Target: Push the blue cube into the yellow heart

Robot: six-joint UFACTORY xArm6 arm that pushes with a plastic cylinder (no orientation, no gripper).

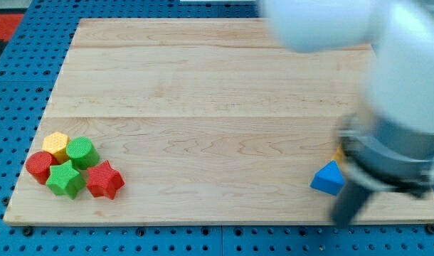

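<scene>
The blue cube (pixel 326 178) sits near the view's bottom right on the wooden board (pixel 217 92); its right side is hidden by my arm. A small sliver of yellow (pixel 338 153), probably the yellow heart, shows just above and to the right of the cube, mostly hidden behind the arm. My dark rod comes down blurred at the cube's right, and my tip (pixel 343 219) lies just below and to the right of the cube, near the board's bottom edge.
A cluster of blocks lies at the view's bottom left: a yellow hexagon (pixel 56 144), a green cylinder (pixel 82 152), a red cylinder (pixel 40 166), a green star (pixel 65 178) and a red star (pixel 104 179). My blurred arm (pixel 398 107) covers the right side.
</scene>
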